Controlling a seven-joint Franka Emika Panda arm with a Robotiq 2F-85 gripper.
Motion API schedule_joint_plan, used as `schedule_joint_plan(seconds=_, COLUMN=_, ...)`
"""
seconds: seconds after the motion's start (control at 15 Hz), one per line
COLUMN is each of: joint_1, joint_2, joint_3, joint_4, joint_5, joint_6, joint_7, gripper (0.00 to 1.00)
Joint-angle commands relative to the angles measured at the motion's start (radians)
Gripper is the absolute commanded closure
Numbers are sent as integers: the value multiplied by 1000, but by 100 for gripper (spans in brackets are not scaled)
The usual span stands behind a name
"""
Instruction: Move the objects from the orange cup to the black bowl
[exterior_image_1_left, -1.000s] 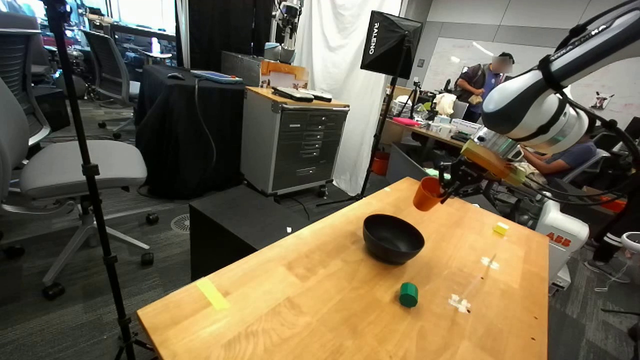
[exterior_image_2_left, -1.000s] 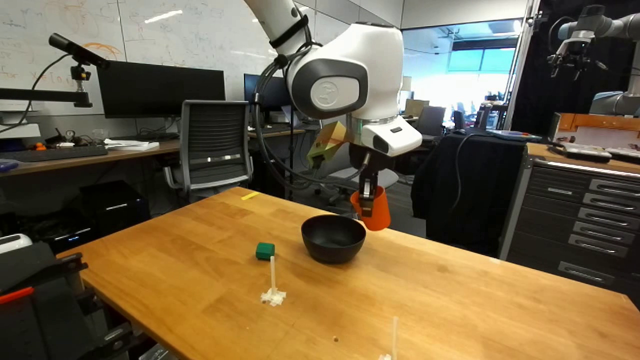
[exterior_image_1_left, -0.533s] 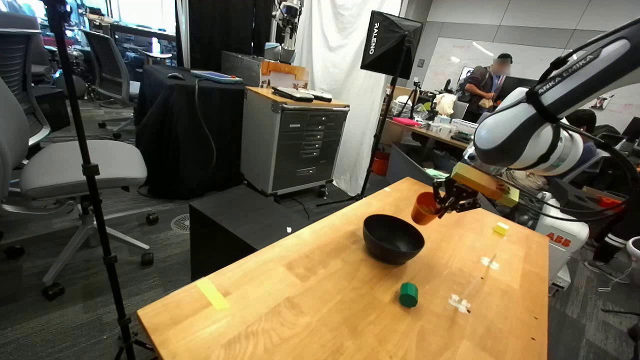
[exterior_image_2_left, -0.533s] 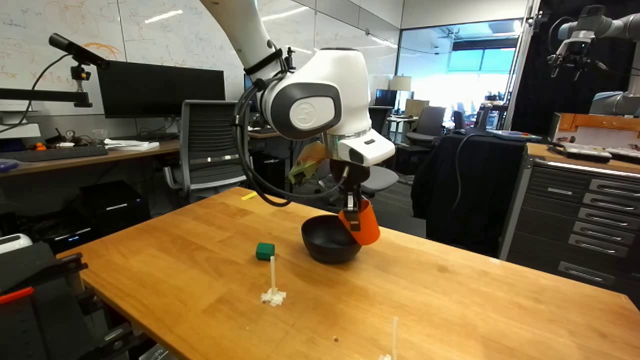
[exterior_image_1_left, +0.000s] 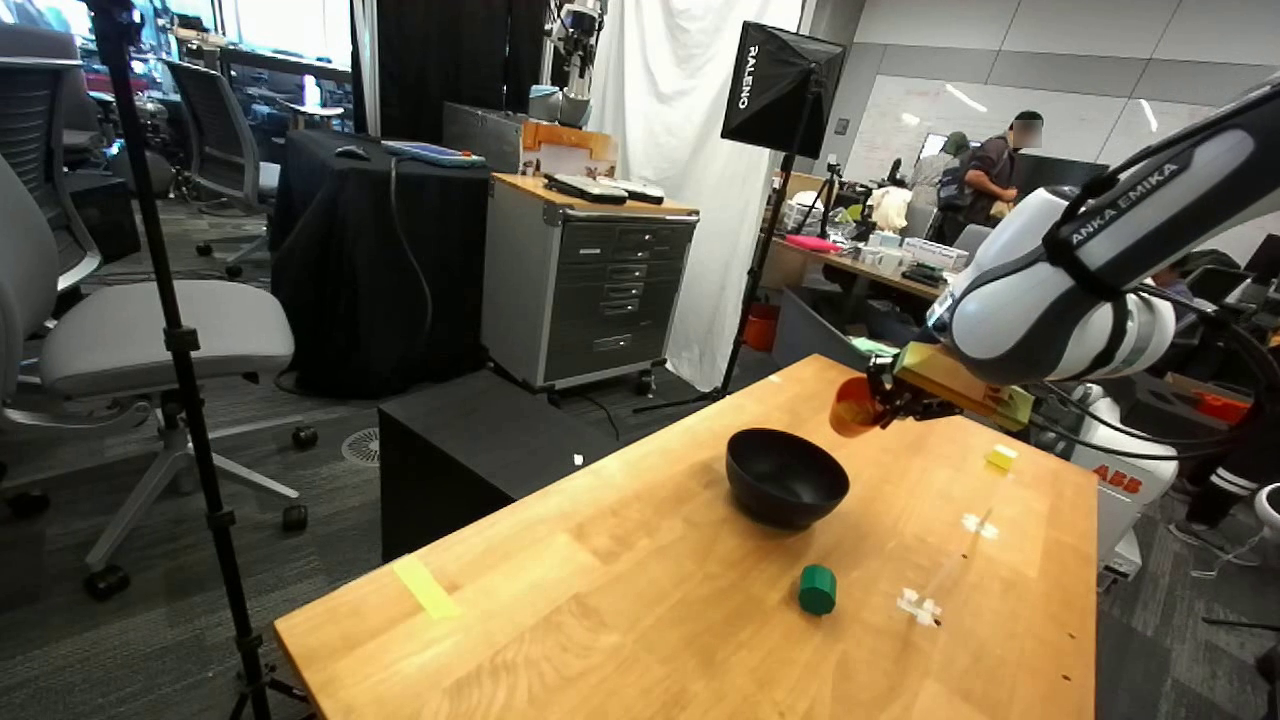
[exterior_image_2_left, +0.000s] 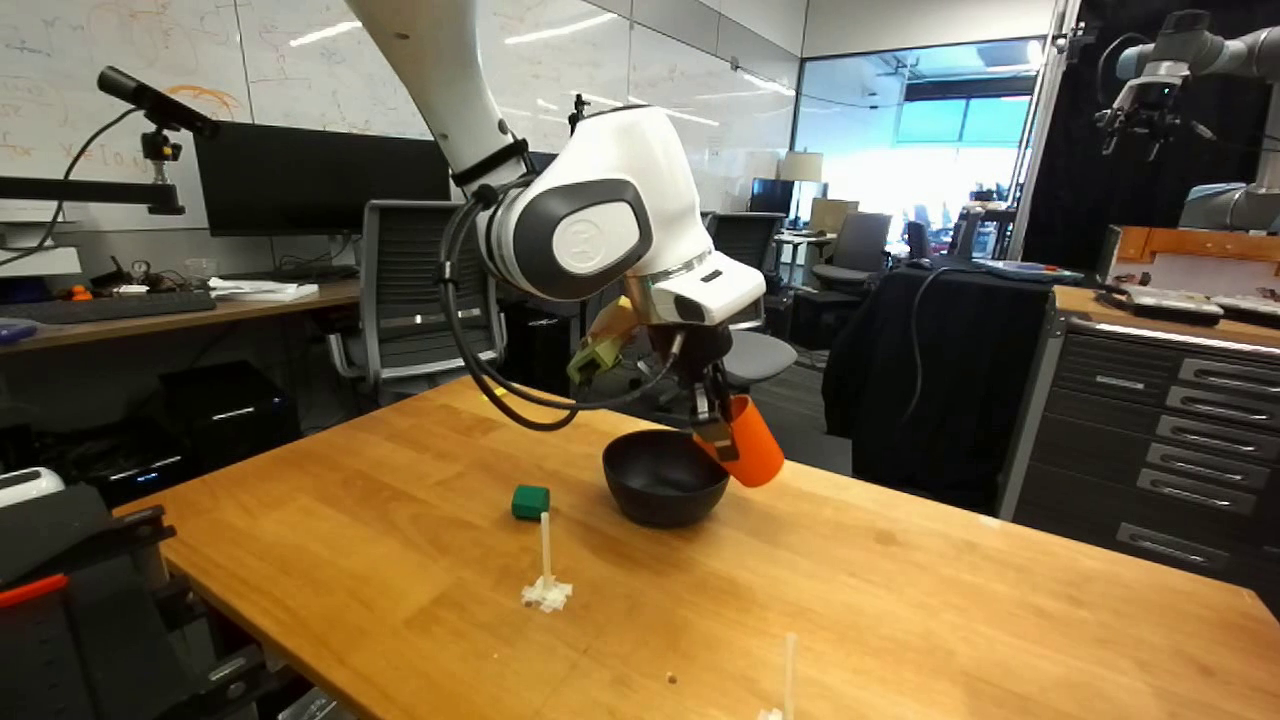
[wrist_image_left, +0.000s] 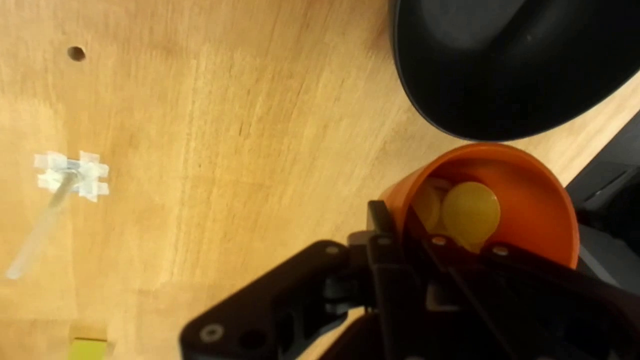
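Note:
My gripper (wrist_image_left: 395, 225) is shut on the wall of the orange cup (wrist_image_left: 537, 205), with one finger outside and one inside. The cup is held in the air, tilted, its mouth toward the bowl's side; it shows in both exterior views (exterior_image_1_left: 850, 408) (exterior_image_2_left: 760, 455). The objects (wrist_image_left: 471, 212), pale yellow round pieces, lie inside the cup, partly hidden by the finger. The black bowl (wrist_image_left: 500, 95) stands upright on the table beside the cup and shows in both exterior views (exterior_image_1_left: 785, 500) (exterior_image_2_left: 665, 495). No pieces show in its visible inside. The gripper also shows in both exterior views (exterior_image_1_left: 885, 395) (exterior_image_2_left: 718, 440).
A small dark green lump (exterior_image_1_left: 817, 590) lies on the table (exterior_image_1_left: 620, 600) near the bowl, also in an exterior view (exterior_image_2_left: 530, 502). Thin upright sticks (exterior_image_2_left: 546, 550) are taped to the table. A yellow block (exterior_image_1_left: 1001, 457) lies near the robot-side edge.
The gripper has come down with the cup, closer to the bowl's rim, and the cup has tilted further. The arm has swung lower. The bowl and green lump have not moved.

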Motion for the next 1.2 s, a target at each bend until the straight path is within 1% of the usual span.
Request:
schedule_joint_plan(seconds=0.0, joint_1=130, joint_2=43, joint_3=-121, joint_4=-20, joint_5=-16, joint_6=94, joint_7=75, gripper=94)
schedule_joint_plan(seconds=0.27, joint_1=264, joint_2=104, joint_3=-226, joint_4=-31, joint_5=21, joint_6=154, joint_7=109, gripper=94)
schedule_joint_plan(seconds=0.8, joint_1=438, joint_2=220, joint_3=-331, joint_4=-18, joint_5=107, joint_6=185, joint_7=152, gripper=94)
schedule_joint_plan(seconds=1.13, joint_1=529, joint_2=299, joint_3=-396, joint_4=-17, joint_5=157, joint_6=188, joint_7=167, gripper=94)
